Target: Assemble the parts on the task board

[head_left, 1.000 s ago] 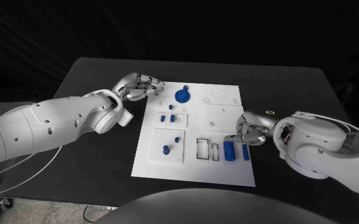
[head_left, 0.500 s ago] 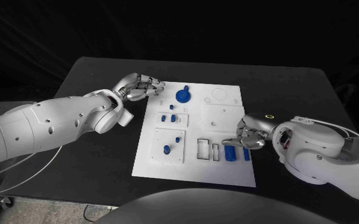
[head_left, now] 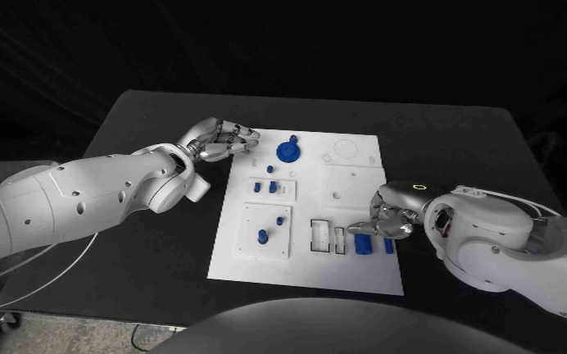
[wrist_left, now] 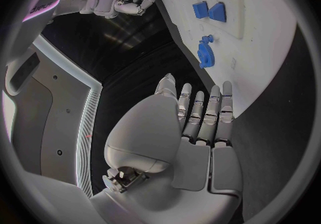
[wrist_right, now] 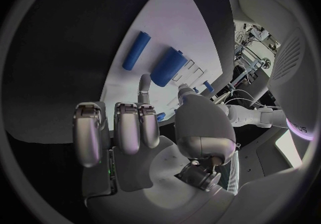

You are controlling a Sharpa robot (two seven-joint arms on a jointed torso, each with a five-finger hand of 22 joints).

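Blue parts wait on the white task board [head_left: 310,206] while the right hand [head_left: 380,219] closes in.

Centre-right in the head view, the right hand sits with fingers curled and nothing between them, just above and left of the wide blue block [head_left: 363,242] and the slimmer blue bar [head_left: 389,246], both lying long axis up-down beside the empty slots [head_left: 321,236]. That hand is much the nearer. Upper left, the left hand [head_left: 219,140] rests loosely curled and unladen at the board's corner on the black bench [head_left: 154,124].

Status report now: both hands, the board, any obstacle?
Left hand empty, at board corner. Right hand empty, above wide blue part. Nothing in the way.
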